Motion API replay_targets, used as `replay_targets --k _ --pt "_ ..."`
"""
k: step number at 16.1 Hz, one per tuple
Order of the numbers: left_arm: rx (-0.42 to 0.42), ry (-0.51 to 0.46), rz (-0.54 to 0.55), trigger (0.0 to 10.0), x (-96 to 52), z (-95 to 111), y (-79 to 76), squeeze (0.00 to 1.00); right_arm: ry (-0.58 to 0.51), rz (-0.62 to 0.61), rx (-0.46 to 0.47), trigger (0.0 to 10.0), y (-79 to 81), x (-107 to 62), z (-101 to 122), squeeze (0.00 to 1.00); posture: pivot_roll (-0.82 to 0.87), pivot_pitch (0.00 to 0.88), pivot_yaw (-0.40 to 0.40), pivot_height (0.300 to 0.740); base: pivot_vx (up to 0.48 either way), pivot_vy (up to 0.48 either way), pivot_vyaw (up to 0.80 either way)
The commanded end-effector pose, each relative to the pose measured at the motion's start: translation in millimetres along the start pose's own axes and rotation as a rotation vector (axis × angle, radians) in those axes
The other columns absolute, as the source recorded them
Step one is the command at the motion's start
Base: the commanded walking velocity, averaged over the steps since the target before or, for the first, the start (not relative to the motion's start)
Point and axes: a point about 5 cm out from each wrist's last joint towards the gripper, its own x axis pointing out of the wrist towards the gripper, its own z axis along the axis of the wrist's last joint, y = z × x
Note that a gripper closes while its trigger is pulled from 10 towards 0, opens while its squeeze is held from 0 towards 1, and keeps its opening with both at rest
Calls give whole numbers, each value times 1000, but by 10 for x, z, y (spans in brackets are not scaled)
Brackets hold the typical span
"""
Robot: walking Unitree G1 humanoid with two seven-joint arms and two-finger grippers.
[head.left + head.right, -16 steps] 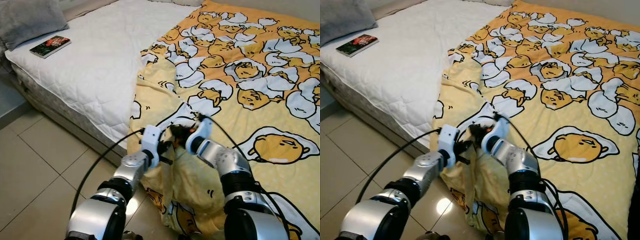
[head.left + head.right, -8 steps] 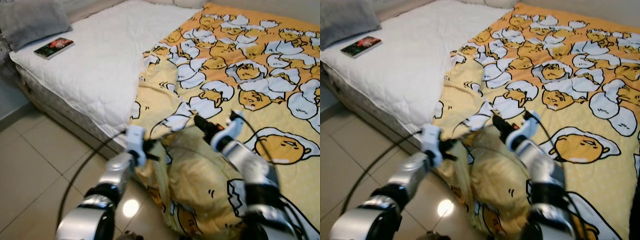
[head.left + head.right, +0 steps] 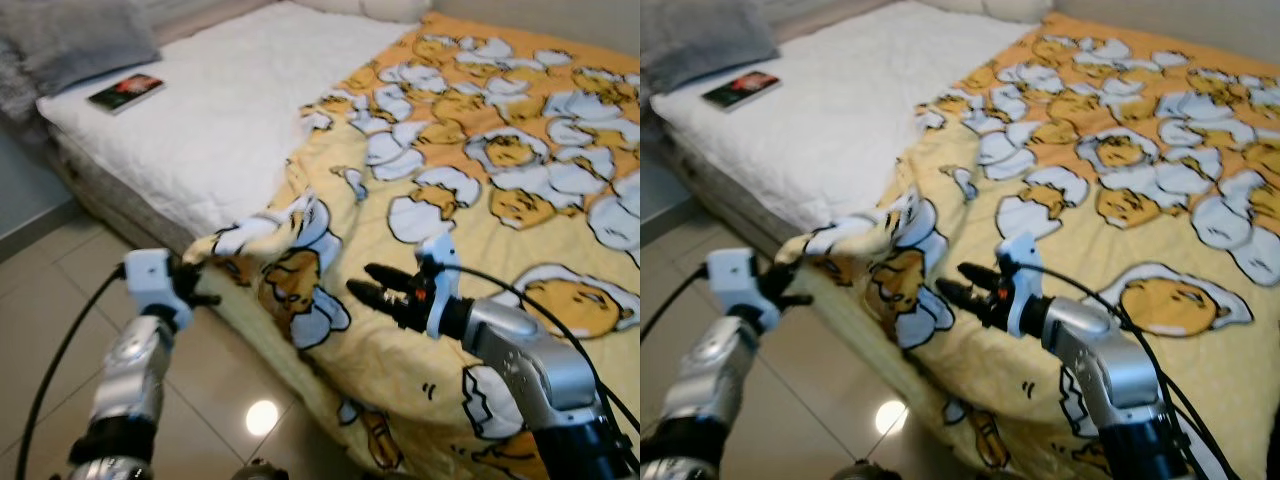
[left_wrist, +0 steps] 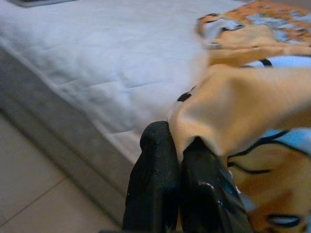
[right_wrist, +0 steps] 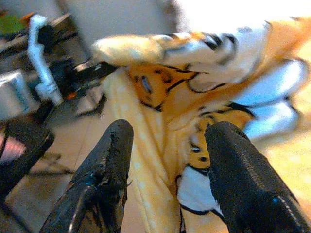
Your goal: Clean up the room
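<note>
A yellow blanket (image 3: 470, 190) printed with egg cartoons covers the right part of the bed and hangs over its front edge. My left gripper (image 3: 196, 285) is shut on the blanket's corner (image 4: 228, 104), holding it out to the left above the floor. My right gripper (image 3: 372, 291) is open and holds nothing; it hovers just above the blanket near the bed's front edge, fingers (image 5: 109, 160) pointing left toward the raised corner.
A bare white mattress (image 3: 215, 120) takes up the left part of the bed. A book (image 3: 126, 92) and a grey pillow (image 3: 75, 45) lie at its far left. A tiled floor (image 3: 50, 300) runs along the front of the bed.
My right gripper let go of the blanket and opened. My left gripper pulled the blanket corner out to the left, spreading the bunched cloth. The camera shifted.
</note>
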Motion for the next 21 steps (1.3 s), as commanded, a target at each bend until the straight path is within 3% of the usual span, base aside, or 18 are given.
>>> replay_targets --k 1,2,4,6,10,13,15,16,17,19,20,21 --pt "4 -6 114 0 -119 73 230 0 13 14 -103 10000 52 13 34 0 -108 0 44 740 0 0 0" --pt "5 -3 139 0 -156 72 277 0 18 11 -123 10000 53 14 33 0 -108 0 44 740 0 0 0" --pt "-20 23 271 0 -375 62 471 0 36 16 -133 10000 60 -22 -12 0 -88 0 41 740 0 0 0" --pt "-46 111 505 0 -696 -112 762 0 36 31 -136 10000 76 -40 -44 0 -87 0 44 740 0 0 0" --pt "-206 141 929 0 -1135 -188 1262 0 55 51 -170 10000 112 -26 -75 0 -87 0 48 740 0 0 0" --pt "-207 135 1027 0 -1262 -74 1419 0 60 65 -180 10000 143 24 -78 0 -80 0 46 740 0 0 0" --pt "-179 134 994 0 -1234 -31 1445 0 69 75 -189 10000 152 45 -108 0 -79 0 44 740 0 0 0" --pt "-175 140 963 3686 -1188 -34 1402 0 74 81 -196 10000 146 41 -127 0 -79 0 43 740 0 0 0" --pt "-146 159 950 10000 -1161 -34 1377 0 76 84 -197 10000 144 36 -137 0 -79 0 43 740 0 0 0" --pt "-96 172 909 10000 -1117 -29 1322 0 80 88 -195 10000 135 12 -152 0 -82 0 42 740 0 0 0" --pt "-75 192 916 10000 -1124 -42 1310 1000 92 89 -202 10000 116 -10 -169 0 -86 0 45 740 0 0 0" --pt "-61 215 940 10000 -1155 -63 1315 1000 94 88 -203 10000 104 -24 -177 0 -86 0 45 740 0 0 0"
